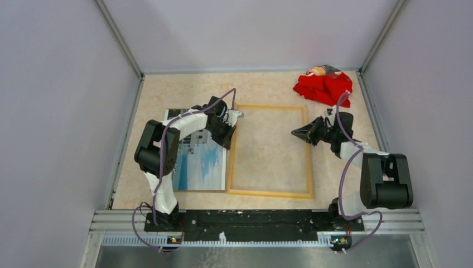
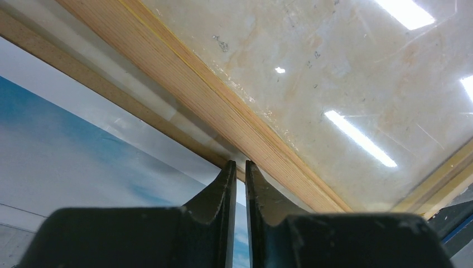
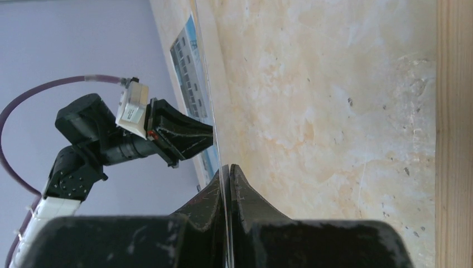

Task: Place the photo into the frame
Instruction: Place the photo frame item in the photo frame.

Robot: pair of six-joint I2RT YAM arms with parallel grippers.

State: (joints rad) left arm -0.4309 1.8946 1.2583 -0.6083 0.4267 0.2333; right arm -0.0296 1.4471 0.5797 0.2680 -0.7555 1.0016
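The frame (image 1: 271, 194) lies flat mid-table with its pale wood back up (image 2: 223, 100). The photo (image 1: 203, 164), picture side up, rests on a brown backing board (image 2: 72, 70) just left of the frame. My right gripper (image 3: 227, 167) is shut on the edge of a thin clear pane (image 3: 209, 84), seen edge-on, just inside the frame's right rail (image 3: 454, 139). In the left wrist view the pane (image 2: 346, 84) mirrors the ceiling lights. My left gripper (image 2: 237, 164) points down at the gap between the backing board and the frame's left rail. Its jaws are nearly closed with only an empty slit between them.
A crumpled red cloth (image 1: 324, 86) lies at the back right corner of the table. Grey walls close in the table on the left, back and right. The arms' base rail (image 1: 251, 218) runs along the near edge.
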